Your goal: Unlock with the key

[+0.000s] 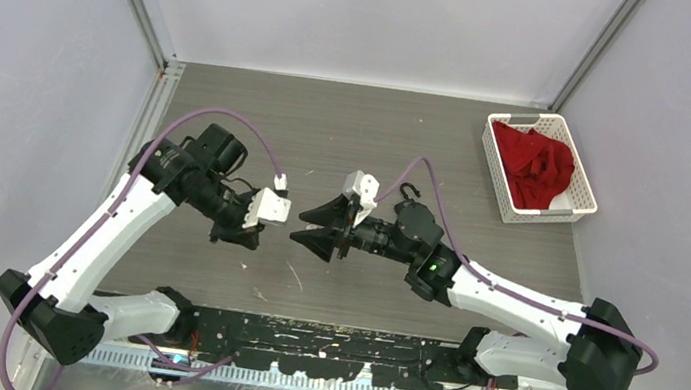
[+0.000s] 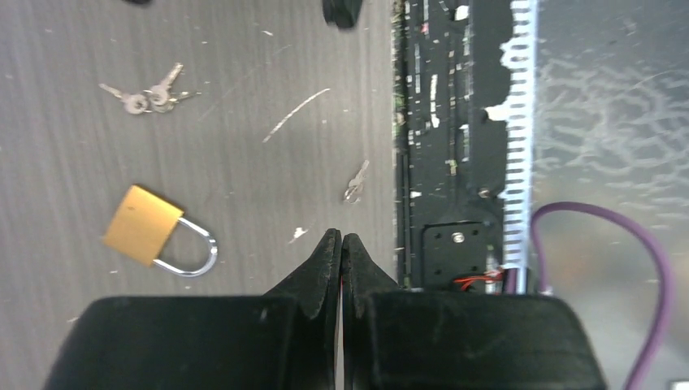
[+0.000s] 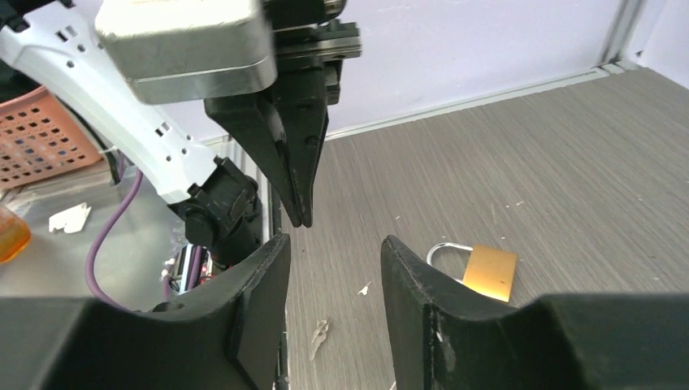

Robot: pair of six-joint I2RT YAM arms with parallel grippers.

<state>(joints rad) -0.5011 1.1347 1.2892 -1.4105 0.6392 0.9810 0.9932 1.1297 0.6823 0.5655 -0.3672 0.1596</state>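
Left pincer (image 2: 341,244): shut tight, empty, hovering above the table (image 2: 244,65).
Brass padlock (image 2: 145,225): flat on the table, just far of that pincer, shackle apparently seated. Likely dense, rigid and smooth-sided; grip across the body's flat faces.
Keys (image 2: 150,97): small bunch further right. Thin, light, fiddly; take by the heads.
Right pincer (image 3: 333,244): half-spread, nothing between.

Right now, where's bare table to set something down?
Free: the far strip along the back wall, left of the basket. Crowded: centre, where left gripper and right gripper face each other above the padlock and keys.
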